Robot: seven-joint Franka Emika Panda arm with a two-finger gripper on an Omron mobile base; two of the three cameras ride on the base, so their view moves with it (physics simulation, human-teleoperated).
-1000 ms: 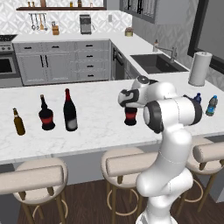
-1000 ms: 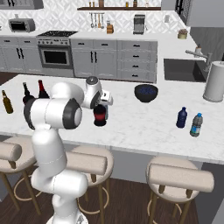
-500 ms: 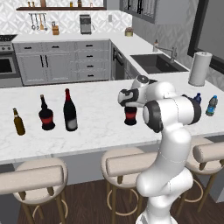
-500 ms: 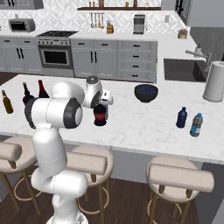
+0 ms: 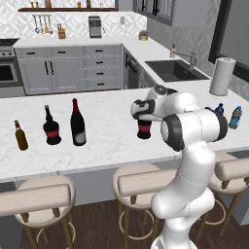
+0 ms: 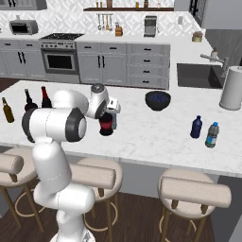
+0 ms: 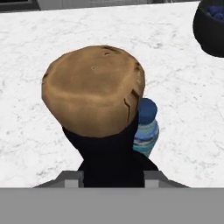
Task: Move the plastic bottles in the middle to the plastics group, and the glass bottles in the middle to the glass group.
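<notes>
hand view reveals a light-blue bottle point(image 7: 145, 127) behind the upright squat dark bottle point(image 5: 144, 127); claw point(image 5: 141, 110) over its neck, grip unclear.

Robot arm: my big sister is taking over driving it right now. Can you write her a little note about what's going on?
Gripper: over the middle squat dark bottle, fingers either side of its neck; grip unclear. The bottle stands on the counter.
Light-blue plastic bottle: right beside that bottle, untouched.
Glass group, far left: amber bottle, second squat bottle, wine bottle next to them, apparently placed.
Plastics group, far right: dark-blue bottle, clear bottle.
Left: squat bottle to glass group, light-blue bottle to plastics.
</notes>
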